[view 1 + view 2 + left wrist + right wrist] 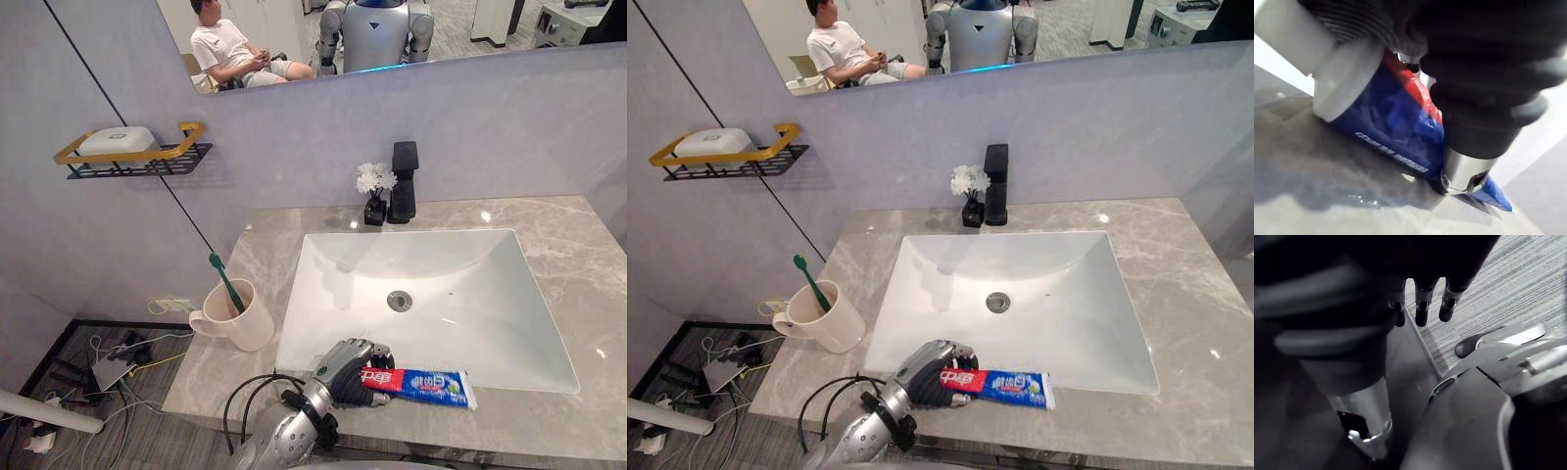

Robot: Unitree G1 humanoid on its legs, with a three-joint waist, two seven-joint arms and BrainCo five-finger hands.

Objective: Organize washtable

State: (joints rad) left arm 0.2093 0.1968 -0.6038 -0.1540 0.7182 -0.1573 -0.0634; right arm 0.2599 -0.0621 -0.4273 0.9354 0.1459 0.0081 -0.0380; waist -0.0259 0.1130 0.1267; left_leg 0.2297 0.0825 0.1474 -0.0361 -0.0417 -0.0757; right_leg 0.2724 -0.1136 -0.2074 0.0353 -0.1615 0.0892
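On the front strip of the counter, just before the sink, the toothpaste tube lies flat. The left hand has its fingers curled over the cap end; the tube rests on the stone, not yet lifted. The toothbrush stands in the cup, so stowing the tube appears to be left. Its long axis follows the front edge: cap to the robot's left, crimped tail right. The right hand hangs straight-fingered, holding nothing.

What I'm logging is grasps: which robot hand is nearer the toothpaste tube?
Left. The left robot hand grips the toothpaste tube on the counter; the right robot hand hangs over the floor.
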